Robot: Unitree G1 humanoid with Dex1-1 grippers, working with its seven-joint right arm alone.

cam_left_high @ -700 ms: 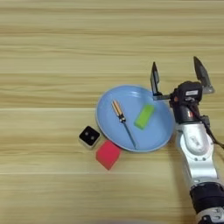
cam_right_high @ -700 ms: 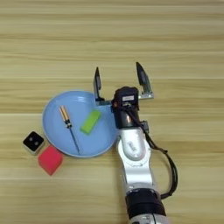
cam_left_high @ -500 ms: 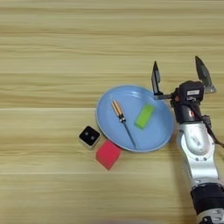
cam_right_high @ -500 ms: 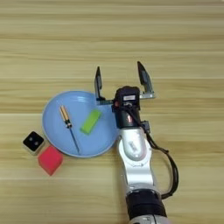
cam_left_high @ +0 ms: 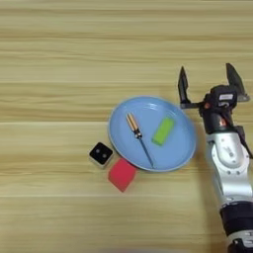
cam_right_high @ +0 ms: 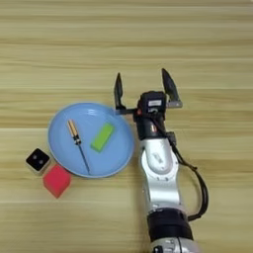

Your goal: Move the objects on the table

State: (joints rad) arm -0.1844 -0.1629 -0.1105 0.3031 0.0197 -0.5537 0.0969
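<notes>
With the right gripper (cam_right_high: 143, 86) spread wide and empty beside the light-blue plate (cam_right_high: 59, 123), it should centre over the green block (cam_right_high: 102, 137) before descending.

Silver forearm (cam_left_high: 232, 188) cut off by bottom edge; screwdriver (cam_right_high: 78, 144) tip indistinct.

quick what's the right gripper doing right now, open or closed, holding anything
Right gripper: open, holding nothing, beside the plate.
</notes>
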